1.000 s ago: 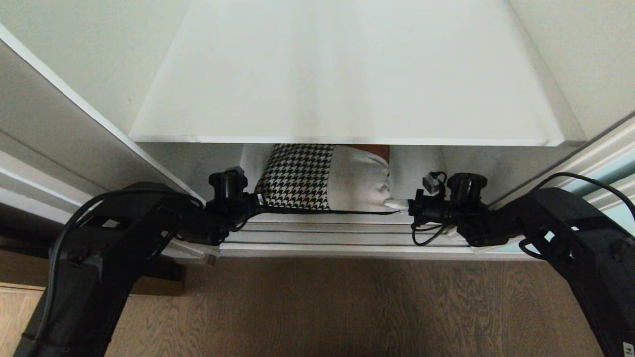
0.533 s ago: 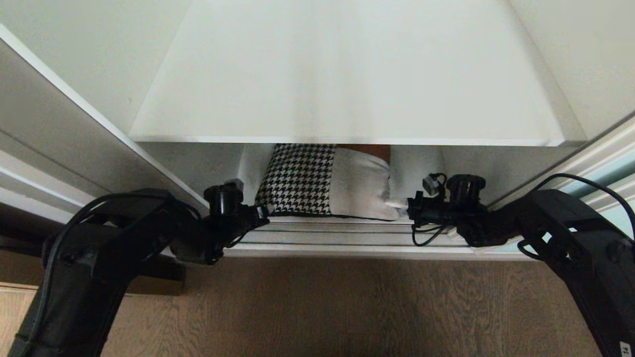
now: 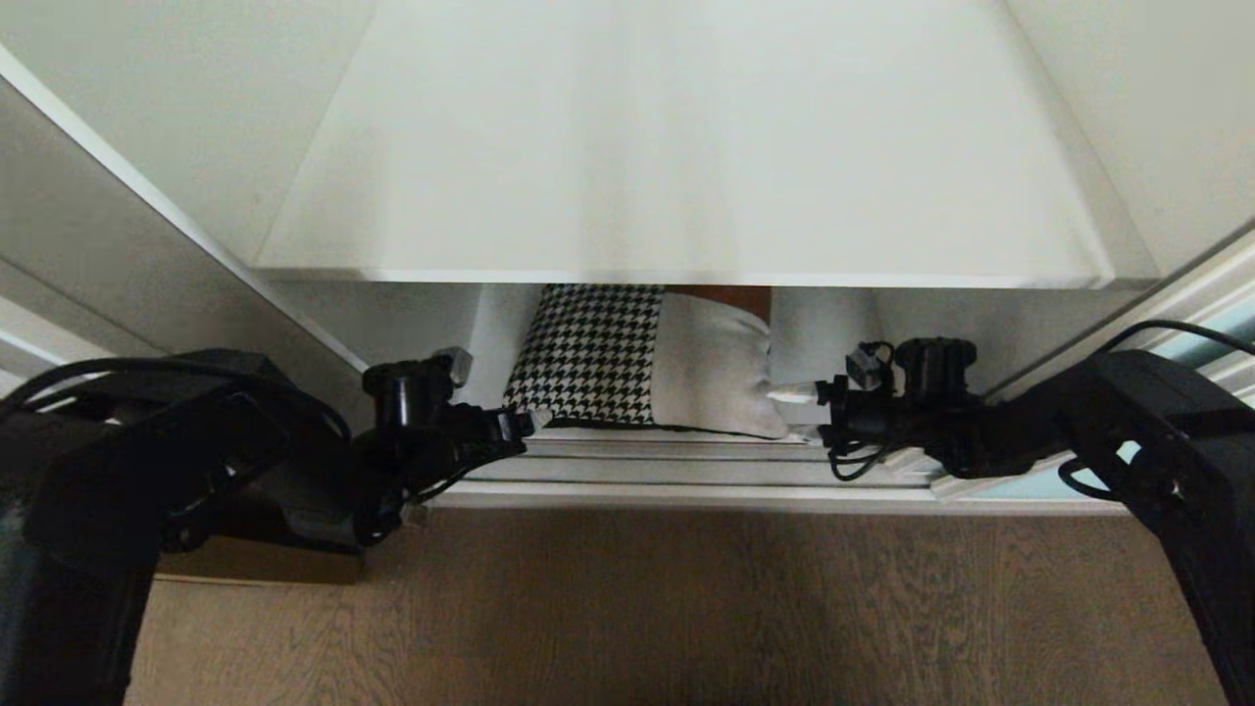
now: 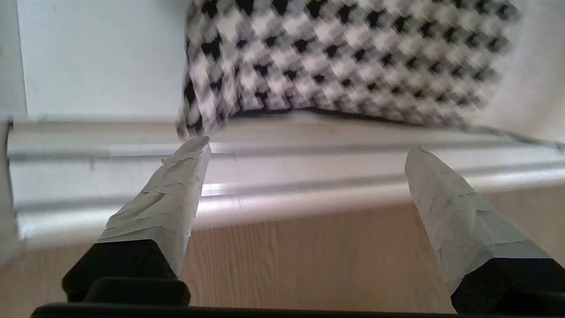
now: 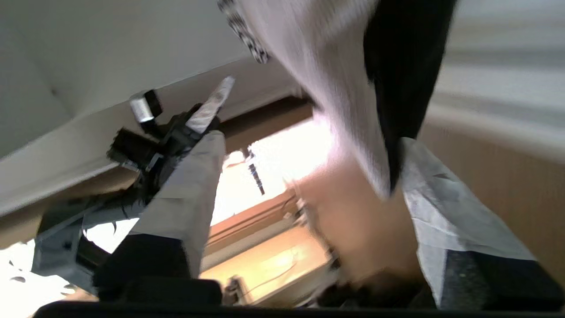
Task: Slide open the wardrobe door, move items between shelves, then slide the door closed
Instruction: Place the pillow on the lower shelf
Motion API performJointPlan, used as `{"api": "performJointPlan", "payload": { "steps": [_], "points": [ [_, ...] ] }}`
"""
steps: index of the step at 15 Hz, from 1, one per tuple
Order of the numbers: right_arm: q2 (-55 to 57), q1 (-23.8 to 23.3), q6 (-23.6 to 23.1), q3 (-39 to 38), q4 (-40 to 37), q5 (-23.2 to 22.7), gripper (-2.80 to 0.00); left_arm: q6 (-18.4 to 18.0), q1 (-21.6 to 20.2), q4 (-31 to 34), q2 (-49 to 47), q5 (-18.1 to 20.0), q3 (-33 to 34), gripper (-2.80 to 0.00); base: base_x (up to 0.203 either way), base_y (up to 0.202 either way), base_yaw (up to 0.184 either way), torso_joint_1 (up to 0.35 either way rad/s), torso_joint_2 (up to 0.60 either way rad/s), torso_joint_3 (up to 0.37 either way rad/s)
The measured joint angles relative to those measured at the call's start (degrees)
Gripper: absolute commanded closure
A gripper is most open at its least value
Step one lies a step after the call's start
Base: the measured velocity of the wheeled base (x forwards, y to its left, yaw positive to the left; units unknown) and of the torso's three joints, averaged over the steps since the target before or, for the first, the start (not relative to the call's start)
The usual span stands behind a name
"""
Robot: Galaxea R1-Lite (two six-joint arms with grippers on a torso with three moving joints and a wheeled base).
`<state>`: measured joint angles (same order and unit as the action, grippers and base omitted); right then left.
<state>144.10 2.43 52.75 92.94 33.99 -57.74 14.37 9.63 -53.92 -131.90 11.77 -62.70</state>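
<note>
So the cushion (image 3: 647, 358) is parked on the lower shelf (image 3: 824, 328) mid-frame, left tool (image 3: 525, 424) and right tool (image 3: 796, 397) both spread wide, the right still around its near corner, leaving just the sliding door (image 3: 1230, 328), lower right, to shut.

The cushion (image 3: 642, 358) is black-and-white houndstooth on its left part and plain light grey-beige on its right, with a brown strip at its far edge and a thin black line along its near edge. The shelf (image 3: 677, 147) above it is smooth white, as are the wardrobe's side walls. The door tracks (image 3: 686, 466) at the near edge are silver-white with darker grooves. The floor (image 3: 667, 598) is brown wood grain. At far right a sliver of the sliding door (image 3: 1201, 338) is pale aqua. Both arms are black; the left gripper (image 4: 309, 152) and the right gripper (image 5: 309, 145) have fingers wrapped in off-white tape over black bases.
</note>
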Motion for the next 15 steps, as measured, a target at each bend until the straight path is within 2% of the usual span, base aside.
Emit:
{"api": "performJointPlan", "payload": {
  "steps": [5,6,7,8,11,15],
  "points": [
    [-6.8,0.2,-0.3,-5.9,-11.3,1.4,-2.80,1.6,0.1,5.7,10.5,-0.2,9.3,-2.80,0.000,0.000,0.000,0.000,0.00,0.000],
    [-9.1,0.3,-0.6,-8.8,-12.6,1.6,0.00,2.1,0.0,6.6,12.9,-0.3,11.5,-2.80,0.000,0.000,0.000,0.000,0.00,0.000],
    [-11.3,0.6,-1.3,-12.0,-13.4,1.7,0.00,2.5,0.0,7.5,15.2,-0.3,13.7,0.00,0.000,0.000,0.000,0.000,0.00,0.000],
    [-14.1,1.2,-2.4,-15.7,-13.9,1.9,0.00,2.8,0.0,8.8,17.7,-0.9,15.7,0.00,0.000,0.000,0.000,0.000,0.00,0.000],
    [-22.9,3.2,-5.4,-27.0,-14.7,3.8,0.00,4.0,0.0,15.2,24.9,-6.2,19.2,0.00,0.000,0.000,0.000,0.000,0.00,0.000],
    [-32.1,4.7,-7.6,-38.3,-15.9,5.7,0.00,6.4,1.4,26.3,35.4,-7.7,21.5,0.00,0.000,0.000,0.000,0.000,0.00,0.000]
  ]
}}
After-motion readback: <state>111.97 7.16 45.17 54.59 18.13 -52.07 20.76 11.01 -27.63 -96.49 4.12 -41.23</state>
